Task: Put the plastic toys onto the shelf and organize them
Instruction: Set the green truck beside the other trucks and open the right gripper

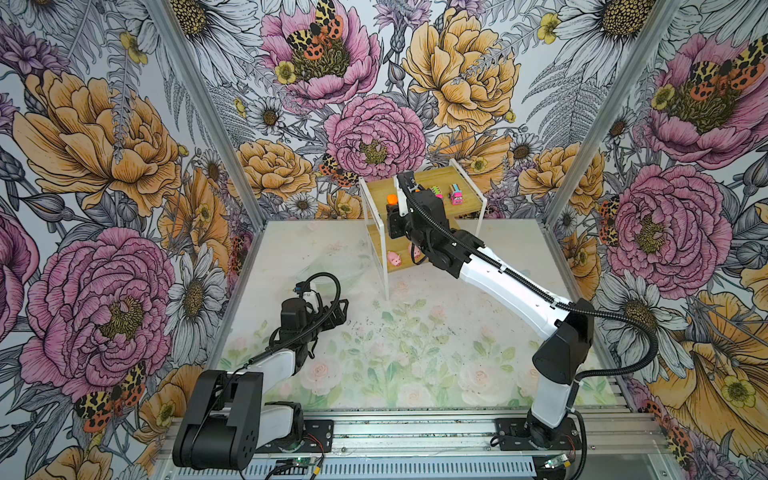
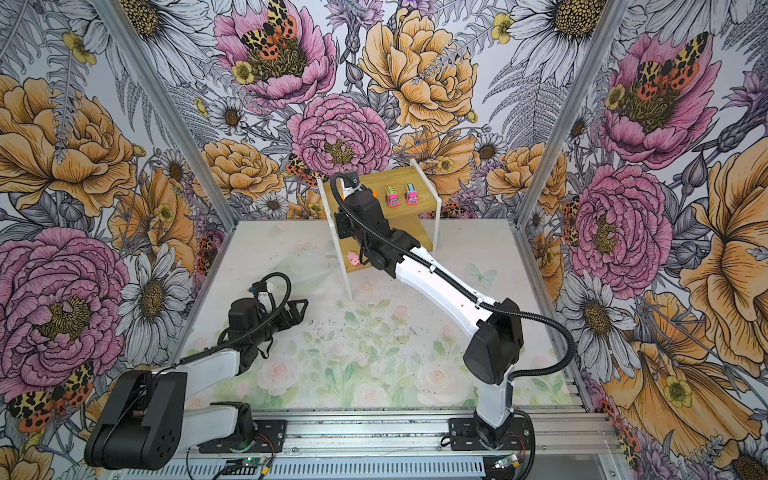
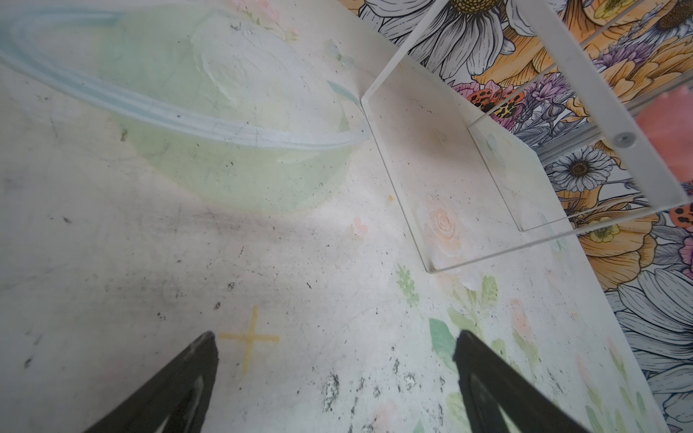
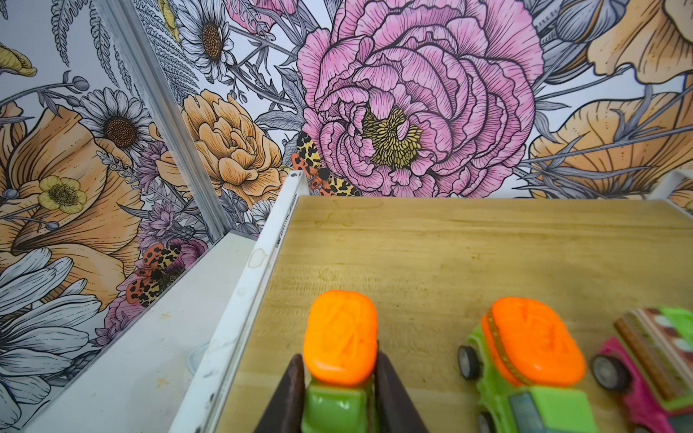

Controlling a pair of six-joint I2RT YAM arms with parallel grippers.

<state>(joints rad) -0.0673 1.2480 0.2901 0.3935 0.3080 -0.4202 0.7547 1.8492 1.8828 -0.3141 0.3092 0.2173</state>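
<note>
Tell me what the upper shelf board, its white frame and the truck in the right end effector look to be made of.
Upper shelf board: wood or bamboo, matte; pale grain lines show.
White frame: likely painted metal, possibly plastic; smooth, stained coat.
Truck in the right end effector: glossy moulded plastic, orange over green.

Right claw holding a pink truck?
No, the right claw is shut on an orange-and-green truck at the top tier of the shelf.

Right pincer [image 4: 339, 359] closed, left pincer [image 3: 336, 336] wide
</note>
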